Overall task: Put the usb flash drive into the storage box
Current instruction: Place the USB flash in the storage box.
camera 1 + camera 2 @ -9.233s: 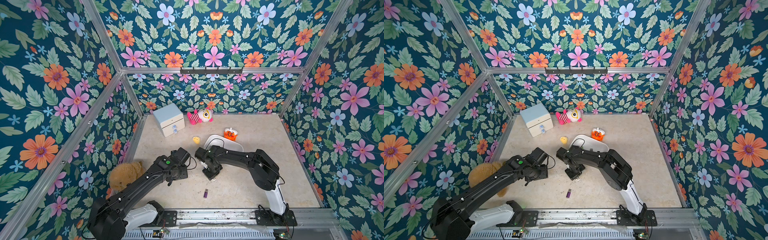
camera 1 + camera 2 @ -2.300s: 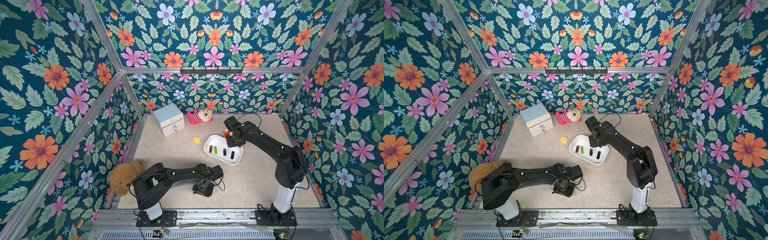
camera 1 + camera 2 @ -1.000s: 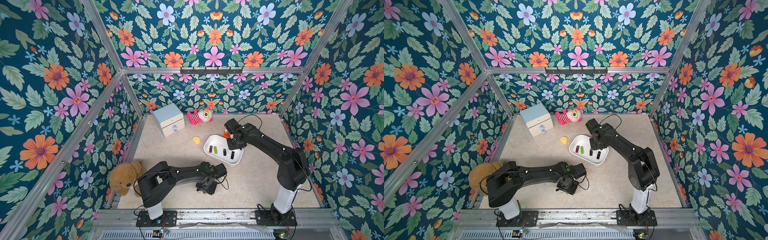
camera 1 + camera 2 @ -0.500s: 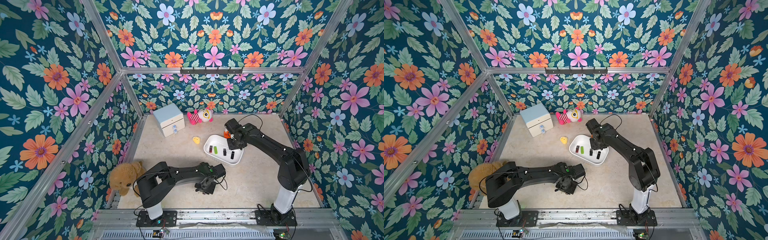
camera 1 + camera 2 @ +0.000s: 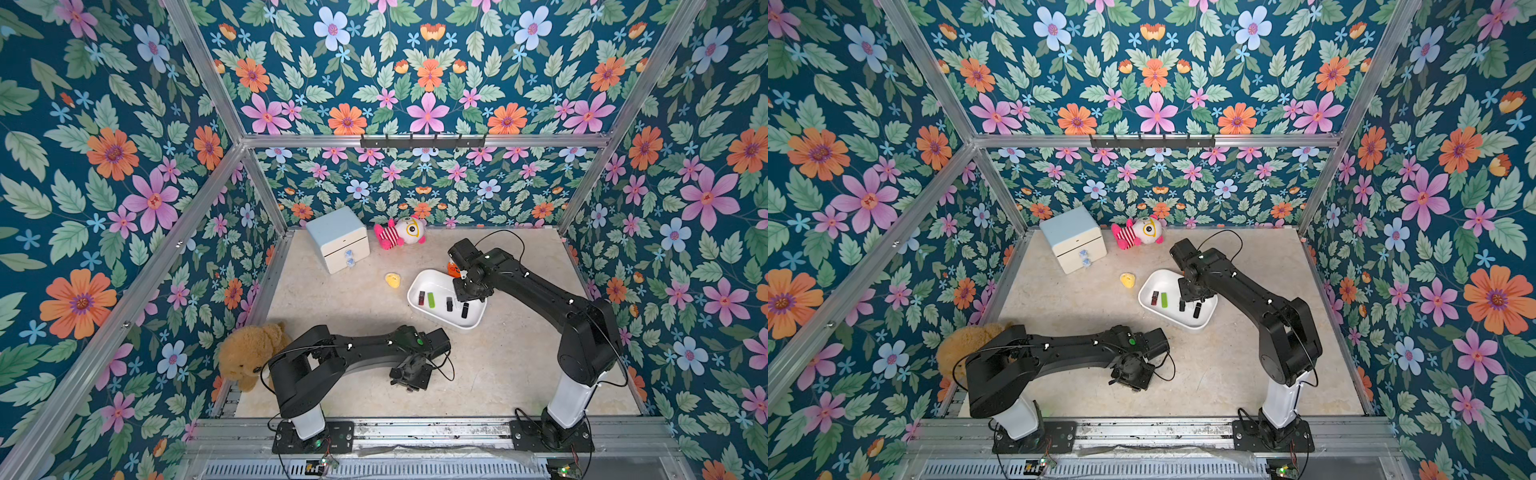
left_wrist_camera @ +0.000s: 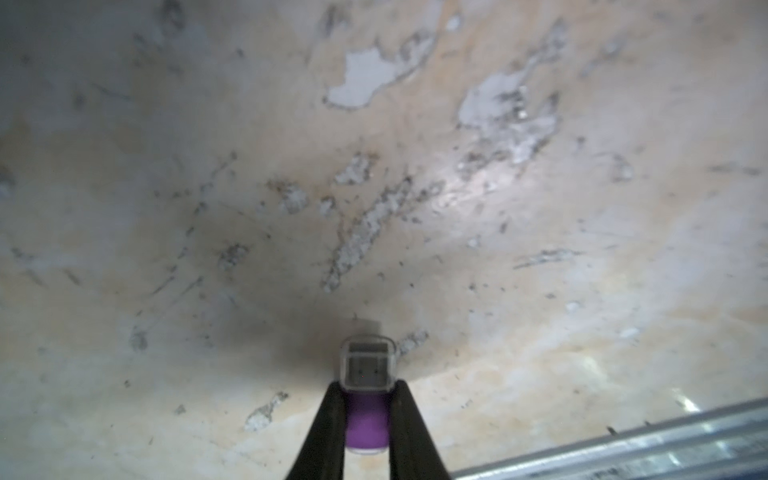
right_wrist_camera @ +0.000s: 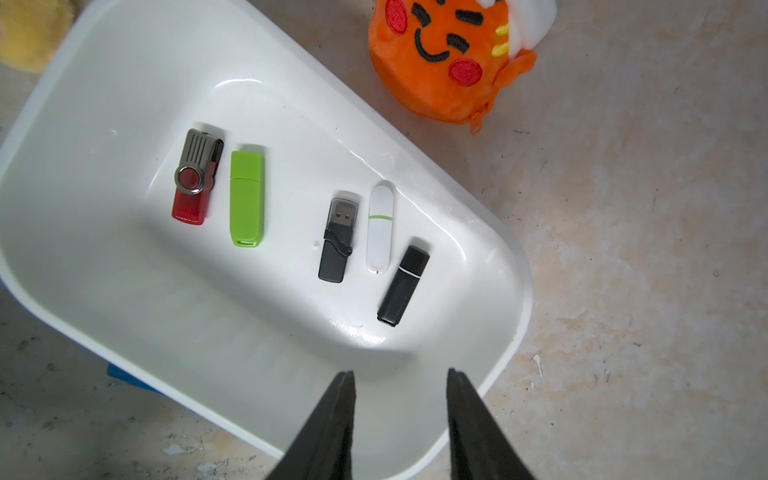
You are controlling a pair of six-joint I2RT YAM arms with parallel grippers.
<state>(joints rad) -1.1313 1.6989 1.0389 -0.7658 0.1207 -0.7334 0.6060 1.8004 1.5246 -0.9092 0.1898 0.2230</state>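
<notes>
left gripper [image 6: 367, 385] pinches the purple, clear-capped usb flash drive [image 6: 365, 430]; right gripper [image 7: 401, 374] hangs parted above the glossy round-cornered storage box [image 7: 124, 299].

No legible txt/labels on anything seen.

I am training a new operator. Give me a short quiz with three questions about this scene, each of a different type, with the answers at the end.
1. Multiple choice: what does the left gripper hold?
A) a purple usb flash drive
B) a yellow toy
C) nothing
2. True or false: the right gripper is shut on a drive.
3. Fill in: counting the green drive, the storage box holds ___ drives.

Key: 1 A. 2 false; its jaws stand open and empty over the box. 3 five.
</notes>
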